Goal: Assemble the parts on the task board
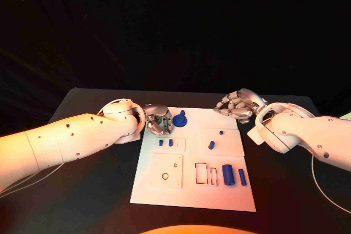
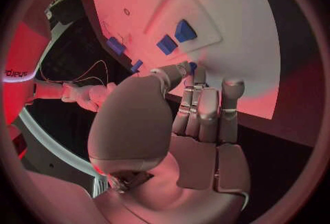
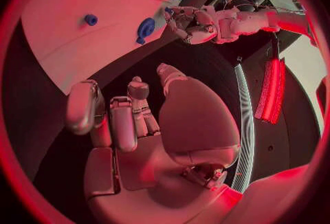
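Matt white task board (image 1: 191,193), glossy blue plastic-looking parts (image 1: 227,174), shiny silver metal-looking left robot hand (image 1: 159,121).

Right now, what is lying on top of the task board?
On the task board lie small blue parts: a round one beside the left hand, a cylinder. What is under that hand is covered.

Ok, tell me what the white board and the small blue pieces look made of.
White flat task board: likely matte plastic or painted sheet, with an even surface, no glare and crisp cut-out slots. Small blue cylindrical parts: probably moulded or printed plastic, with uniform colour and a dull sheen.
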`<state>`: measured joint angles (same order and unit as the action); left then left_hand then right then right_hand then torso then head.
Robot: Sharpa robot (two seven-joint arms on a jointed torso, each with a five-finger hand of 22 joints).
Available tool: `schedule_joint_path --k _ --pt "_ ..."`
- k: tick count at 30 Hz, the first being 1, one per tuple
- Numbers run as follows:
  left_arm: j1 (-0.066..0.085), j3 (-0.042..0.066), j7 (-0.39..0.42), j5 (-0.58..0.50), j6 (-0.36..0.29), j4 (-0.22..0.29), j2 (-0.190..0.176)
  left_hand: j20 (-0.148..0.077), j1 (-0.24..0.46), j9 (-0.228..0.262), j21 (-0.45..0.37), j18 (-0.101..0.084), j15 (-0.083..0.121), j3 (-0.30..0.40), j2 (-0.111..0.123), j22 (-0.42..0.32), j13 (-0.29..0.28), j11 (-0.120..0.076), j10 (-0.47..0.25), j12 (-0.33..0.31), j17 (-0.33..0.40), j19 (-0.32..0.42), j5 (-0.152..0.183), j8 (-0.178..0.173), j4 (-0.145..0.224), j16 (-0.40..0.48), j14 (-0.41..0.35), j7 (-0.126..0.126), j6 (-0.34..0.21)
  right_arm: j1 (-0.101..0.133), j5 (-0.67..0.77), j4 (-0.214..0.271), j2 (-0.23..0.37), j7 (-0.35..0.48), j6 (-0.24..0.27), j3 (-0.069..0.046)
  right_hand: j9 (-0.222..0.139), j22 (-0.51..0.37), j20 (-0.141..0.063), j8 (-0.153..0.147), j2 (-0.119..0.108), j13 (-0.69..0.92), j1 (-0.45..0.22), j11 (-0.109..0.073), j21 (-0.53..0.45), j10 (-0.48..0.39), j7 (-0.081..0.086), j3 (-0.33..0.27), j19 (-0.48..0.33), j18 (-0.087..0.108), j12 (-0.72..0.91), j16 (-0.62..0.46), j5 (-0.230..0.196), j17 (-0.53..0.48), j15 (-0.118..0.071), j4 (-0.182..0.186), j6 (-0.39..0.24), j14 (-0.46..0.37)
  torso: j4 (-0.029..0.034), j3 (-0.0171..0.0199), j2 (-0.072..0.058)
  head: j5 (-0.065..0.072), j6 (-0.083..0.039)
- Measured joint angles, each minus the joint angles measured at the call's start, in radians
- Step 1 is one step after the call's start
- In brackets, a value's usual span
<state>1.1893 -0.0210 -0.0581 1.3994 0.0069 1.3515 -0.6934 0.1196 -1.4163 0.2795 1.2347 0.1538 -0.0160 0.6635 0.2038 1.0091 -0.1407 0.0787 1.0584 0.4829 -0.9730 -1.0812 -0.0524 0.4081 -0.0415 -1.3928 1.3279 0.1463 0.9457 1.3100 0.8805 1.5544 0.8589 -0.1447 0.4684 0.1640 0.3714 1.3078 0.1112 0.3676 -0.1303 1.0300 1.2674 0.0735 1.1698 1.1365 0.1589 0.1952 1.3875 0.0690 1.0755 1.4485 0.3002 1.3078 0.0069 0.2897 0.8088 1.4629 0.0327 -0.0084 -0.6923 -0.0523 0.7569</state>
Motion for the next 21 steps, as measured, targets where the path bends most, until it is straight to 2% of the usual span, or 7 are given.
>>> schedule_joint_path --k 8,21 --pt "-0.002 -0.001 0.005 -0.001 -0.008 0.0 -0.001 0.002 0.005 0.0 0.0 0.0 0.003 0.0 0.005 0.0 0.0 0.002 -0.003 -0.023 0.0 -0.002 0.0 -0.027 0.0 0.0 0.003 0.009 -0.02 0.0 0.0 -0.001 -0.001 0.0 0.0 0.0 0.0 0.0 0.0 0.0 0.0 0.0 0.0 0.0 0.0 0.0 0.0 0.0 0.0 0.0 0.0 0.0 0.0 0.0 0.0 0.0 0.0 0.0 0.0001 -0.0004 0.0 0.0 -0.001" --pt "-0.004 -0.003 0.006 -0.004 -0.013 -0.001 -0.003 0.003 0.018 -0.007 0.0 0.0 -0.004 0.0 0.018 -0.003 0.0 0.009 -0.002 -0.043 0.007 -0.004 0.0 -0.062 0.0 0.0 0.003 0.019 -0.056 0.0 0.0 -0.004 -0.002 0.0 0.0 0.0 -0.001 0.0 -0.001 0.0 0.0 -0.017 0.0 0.0 -0.006 0.0 0.0 0.0 -0.001 0.0 -0.005 -0.003 0.0 0.0 0.0 0.0 0.0 0.0 -0.0004 0.0002 0.0 -0.002 0.0"
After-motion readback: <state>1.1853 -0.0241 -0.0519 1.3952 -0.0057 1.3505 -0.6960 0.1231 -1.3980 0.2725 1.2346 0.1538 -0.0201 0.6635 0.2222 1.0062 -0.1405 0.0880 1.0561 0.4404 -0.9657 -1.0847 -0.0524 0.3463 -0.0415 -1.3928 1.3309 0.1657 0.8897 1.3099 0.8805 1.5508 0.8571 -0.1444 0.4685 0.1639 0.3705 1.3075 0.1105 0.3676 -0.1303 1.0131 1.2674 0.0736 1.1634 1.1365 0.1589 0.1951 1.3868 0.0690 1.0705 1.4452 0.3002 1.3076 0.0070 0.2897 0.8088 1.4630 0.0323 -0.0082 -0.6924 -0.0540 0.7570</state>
